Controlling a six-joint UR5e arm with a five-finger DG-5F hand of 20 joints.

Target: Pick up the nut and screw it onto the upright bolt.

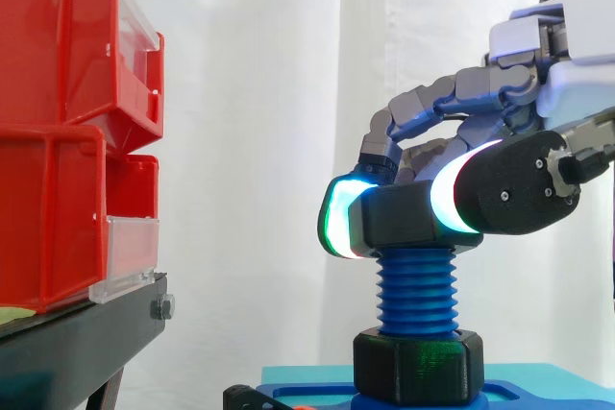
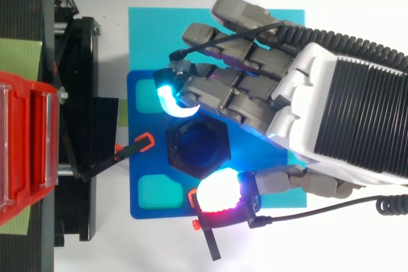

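**Nut pinched at the top of the bolt**

The blue threaded bolt (image 1: 416, 290) stands upright on a blue base plate (image 2: 134, 165). The black hex nut (image 1: 404, 220) sits right on the bolt's top end, level, with bare thread showing below it. I cannot tell how far it is threaded on. From the top view, the nut (image 2: 180, 160) rings the bolt's blue tip.

The hand (image 2: 325, 93) reaches in from the side of the bolt away from the bins, with its palm above and beside the bolt top. The fingers are curled down and closed on the nut. One fingertip pad (image 1: 336, 223), glowing green-white, presses the nut's face on the bin side of the bolt. A white-glowing pad presses the opposite face. In the top view, a cyan-glowing pad (image 2: 167, 97) and a red-white pad (image 2: 220, 192) bracket the nut from two sides, both touching it.

A second black hex collar (image 1: 418, 364) sits at the foot of the bolt, touching the base plate and well below the held nut.

The red bins (image 1: 58, 132) are stacked on a black stand (image 1: 86, 328), well apart from the bolt and across open space from it.
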